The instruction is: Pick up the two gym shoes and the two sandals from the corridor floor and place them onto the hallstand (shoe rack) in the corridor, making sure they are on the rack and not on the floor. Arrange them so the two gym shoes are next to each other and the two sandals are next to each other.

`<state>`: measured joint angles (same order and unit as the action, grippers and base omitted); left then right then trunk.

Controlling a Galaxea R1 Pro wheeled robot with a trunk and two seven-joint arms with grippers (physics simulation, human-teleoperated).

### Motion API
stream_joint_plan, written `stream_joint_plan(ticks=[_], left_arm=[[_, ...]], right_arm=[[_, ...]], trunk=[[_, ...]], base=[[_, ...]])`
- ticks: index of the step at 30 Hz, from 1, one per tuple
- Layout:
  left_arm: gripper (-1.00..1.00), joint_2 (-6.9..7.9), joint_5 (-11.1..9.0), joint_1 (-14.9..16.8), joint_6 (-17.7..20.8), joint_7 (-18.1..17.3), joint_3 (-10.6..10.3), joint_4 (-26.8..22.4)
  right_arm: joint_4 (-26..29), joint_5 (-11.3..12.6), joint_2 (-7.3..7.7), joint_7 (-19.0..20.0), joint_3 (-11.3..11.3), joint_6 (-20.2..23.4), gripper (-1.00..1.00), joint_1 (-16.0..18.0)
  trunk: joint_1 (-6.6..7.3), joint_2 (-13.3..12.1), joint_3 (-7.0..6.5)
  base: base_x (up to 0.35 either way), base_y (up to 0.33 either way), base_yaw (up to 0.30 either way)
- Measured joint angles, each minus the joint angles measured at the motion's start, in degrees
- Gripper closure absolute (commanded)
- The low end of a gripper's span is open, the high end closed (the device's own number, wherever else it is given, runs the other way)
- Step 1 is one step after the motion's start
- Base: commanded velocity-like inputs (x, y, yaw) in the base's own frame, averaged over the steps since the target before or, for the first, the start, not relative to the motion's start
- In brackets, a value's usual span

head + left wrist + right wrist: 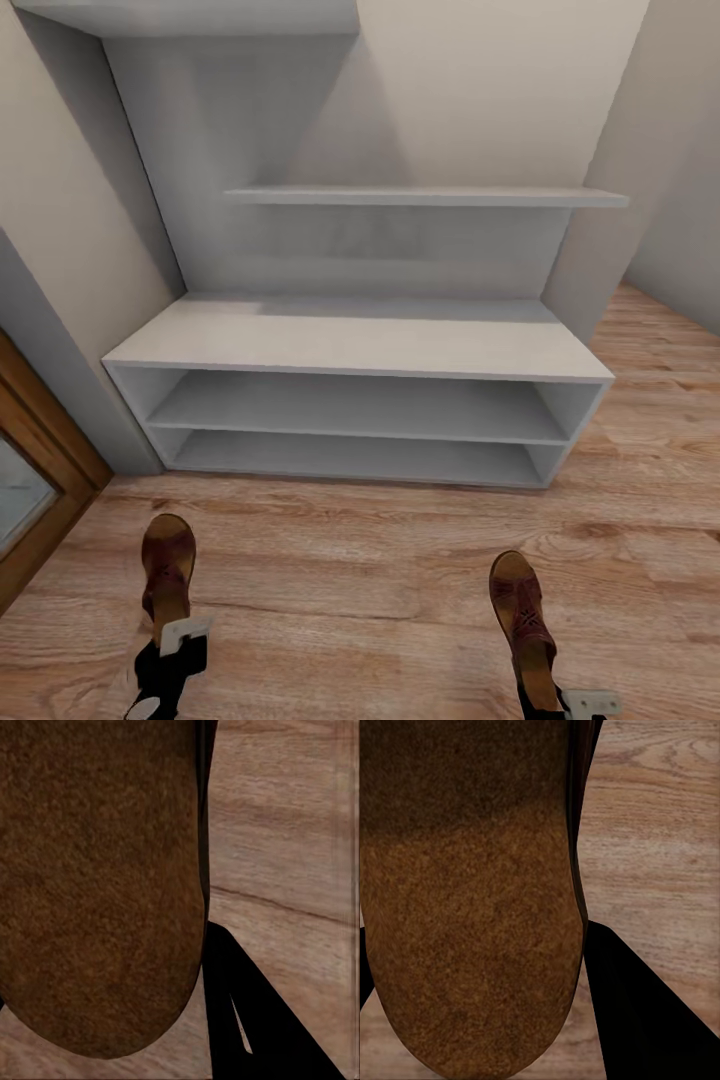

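Two brown sandals hang above the corridor floor [360, 590] in front of the light grey hallstand [360, 340]. My left gripper [172, 640] is shut on one sandal [167, 565] at its heel end, toe pointing toward the rack. My right gripper [548, 692] is shut on the other sandal [520, 605] the same way. In the left wrist view the sandal's brown sole [97, 885] sits close beside a black finger [240, 1020]. The right wrist view has the other sole [472, 907] and a black finger [645, 1020]. The rack's bench top and both low slots are bare. The gym shoes are out of view.
A stepped shelf [420, 197] juts from the rack's back panel, with a higher one [200, 15] at the upper left. A wooden door frame [40, 470] stands at the left. Walls close in on both sides; plank floor runs on to the right [660, 340].
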<state>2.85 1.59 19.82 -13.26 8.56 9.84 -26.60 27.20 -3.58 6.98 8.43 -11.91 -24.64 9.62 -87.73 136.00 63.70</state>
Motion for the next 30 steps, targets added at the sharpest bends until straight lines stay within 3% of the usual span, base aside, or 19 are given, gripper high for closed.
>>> stream_joint_plan(ticks=[4, 14, 17, 30], left_arm=[[1.00, -0.34, 1.44, 2.70, 4.44, 0.11, 0.07, -0.01], [1.00, -0.78, 2.41, 8.08, 12.01, 0.06, 0.02, 0.01], [1.00, -0.74, 3.35, 10.78, 16.96, -0.06, -0.07, 0.14], [1.00, -1.00, 6.10, 13.30, 20.06, -0.58, -0.21, 0.12]], right_arm=[[0.00, 0.00, 0.01, -0.03, -0.01, 0.00, 1.00, 0.01], [0.01, 0.00, 0.02, -0.07, -0.01, 0.00, 1.00, 0.01], [0.06, 0.00, 0.02, -0.07, -0.01, 0.00, 1.00, 0.01], [0.08, 0.00, 0.02, -0.07, -0.03, 0.00, 1.00, 0.01]], trunk=[[0.00, 0.00, 0.00], [0.00, 0.00, 0.00], [0.00, 0.00, 0.00], [0.00, 0.00, 0.00]], base=[[0.000, 0.000, 0.000], [0.000, 0.000, 0.000], [0.000, 0.000, 0.000], [0.000, 0.000, 0.000]])
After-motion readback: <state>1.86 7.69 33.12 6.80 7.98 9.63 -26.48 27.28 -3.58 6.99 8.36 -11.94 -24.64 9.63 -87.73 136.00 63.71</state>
